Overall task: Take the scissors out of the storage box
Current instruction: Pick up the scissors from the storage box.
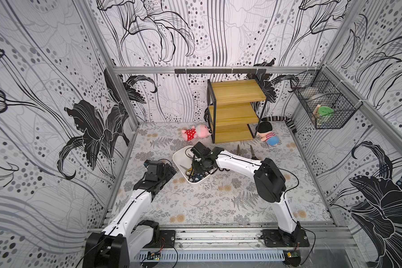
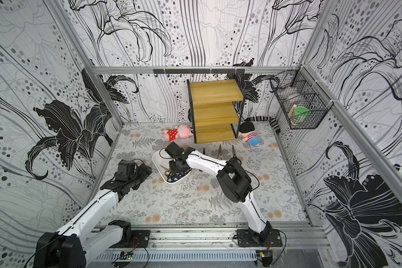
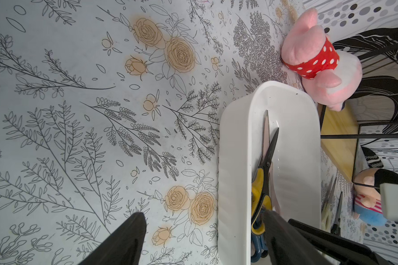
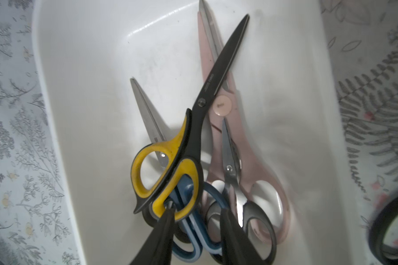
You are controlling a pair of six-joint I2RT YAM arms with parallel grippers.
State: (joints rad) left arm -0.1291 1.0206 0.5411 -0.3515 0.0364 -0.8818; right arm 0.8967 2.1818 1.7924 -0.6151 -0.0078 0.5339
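The white storage box (image 1: 180, 157) (image 2: 158, 160) lies mid-table. Several scissors are piled in it: a yellow-black pair (image 4: 186, 149) (image 3: 262, 179) on top, a pale pink pair (image 4: 216, 107), a dark blue pair (image 4: 193, 220) and a small black-handled pair (image 4: 232, 174). My right gripper (image 4: 197, 212) (image 1: 196, 166) reaches down into the box. Its jaws stand apart, one tip in the yellow handle loop and the blue handles between them. My left gripper (image 3: 203, 214) (image 1: 170, 170) is open and hovers over the table left of the box. More scissors (image 2: 219, 152) (image 1: 253, 152) lie on the table right of the box.
A wooden shelf (image 1: 237, 111) stands at the back. A pink plush (image 1: 195, 133) lies left of it and a black-haired plush (image 1: 268, 134) right of it. A black wire basket (image 1: 323, 104) hangs on the right wall.
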